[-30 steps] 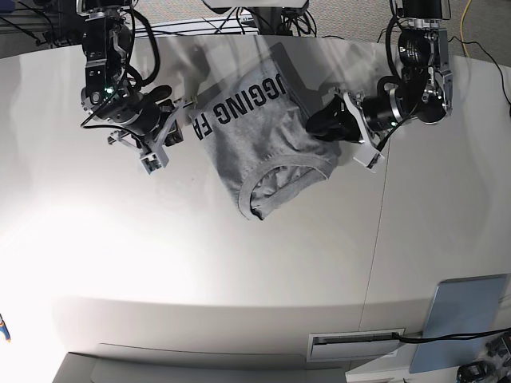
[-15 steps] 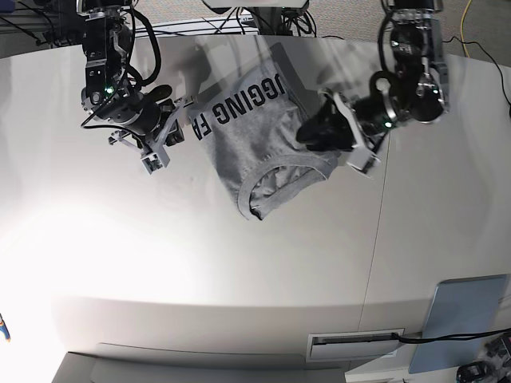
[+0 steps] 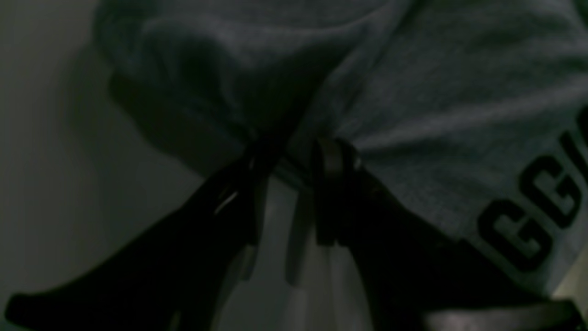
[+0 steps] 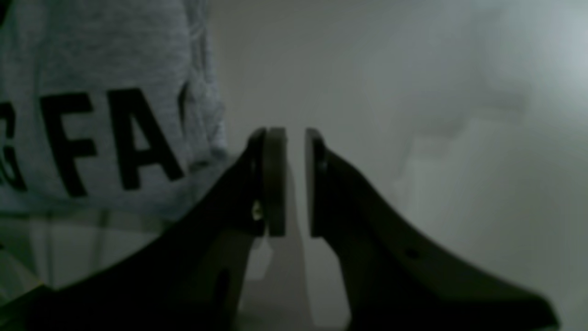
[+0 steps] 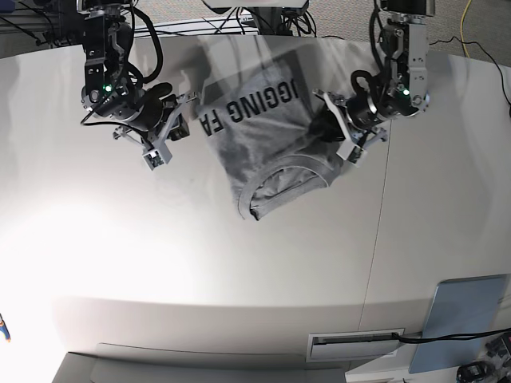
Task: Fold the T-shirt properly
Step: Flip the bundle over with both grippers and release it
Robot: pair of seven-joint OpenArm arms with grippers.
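Observation:
The grey T-shirt lies bunched at the back middle of the white table. Its black lettering faces up and its collar points toward the front. My left gripper is shut on a fold at the shirt's right edge. In the left wrist view the cloth runs down between that gripper's dark fingers. My right gripper sits just left of the shirt's lettered edge. In the right wrist view this gripper has a narrow gap with only table in it, and the shirt hangs to its left.
A grey flat panel lies at the front right corner. A slotted white box sits at the front edge. A seam runs down the table on the right. Cables crowd the back edge.
My left gripper has moved down at the shirt's edge, bunching the cloth and shifting the lettering. My right gripper has edged slightly back.

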